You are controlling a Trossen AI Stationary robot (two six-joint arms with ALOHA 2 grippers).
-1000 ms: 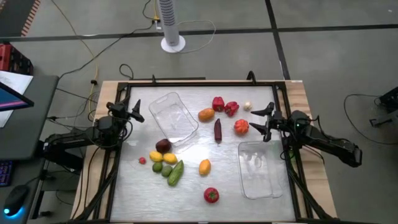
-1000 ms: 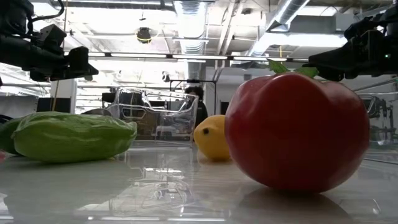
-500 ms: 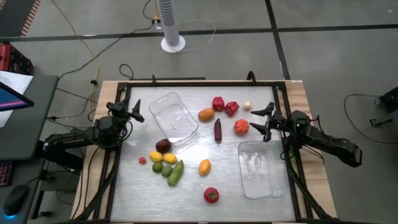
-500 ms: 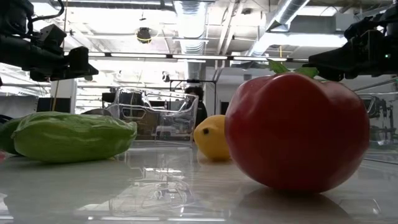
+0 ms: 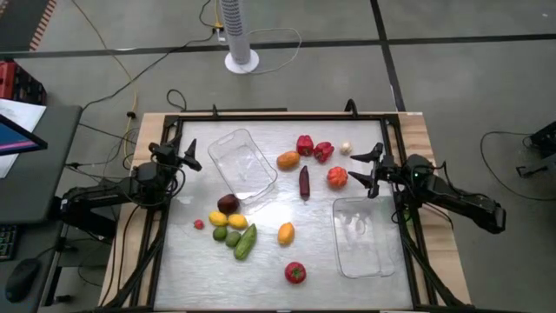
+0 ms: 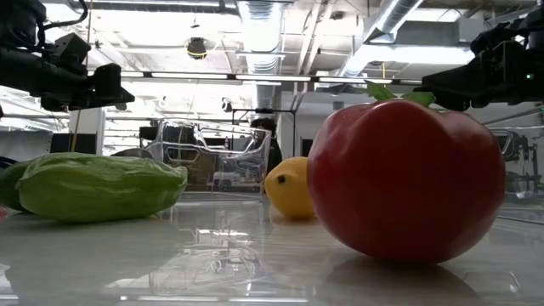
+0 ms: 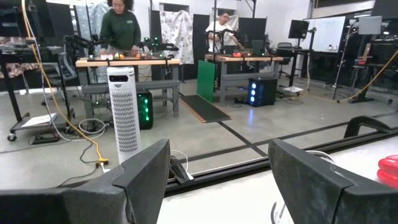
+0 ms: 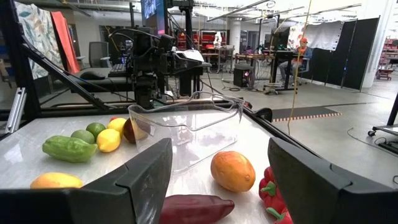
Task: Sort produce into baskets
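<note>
While both baskets, left basket (image 5: pixel 244 165) and right basket (image 5: pixel 363 236), lie empty, you hold the left gripper (image 5: pixel 188 156) and right gripper (image 5: pixel 371 170) part open, gripping nothing. Produce (image 5: pixel 295 272) sits scattered between; round pieces may roll if nudged. The right wrist view reveals the eggplant (image 8: pixel 194 208) lying nearest.

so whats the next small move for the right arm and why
Probably lower the right tool, fingers open, onto the red tomato just beside it. Both baskets look empty, nothing is held, and that tomato is the nearest piece.
</note>
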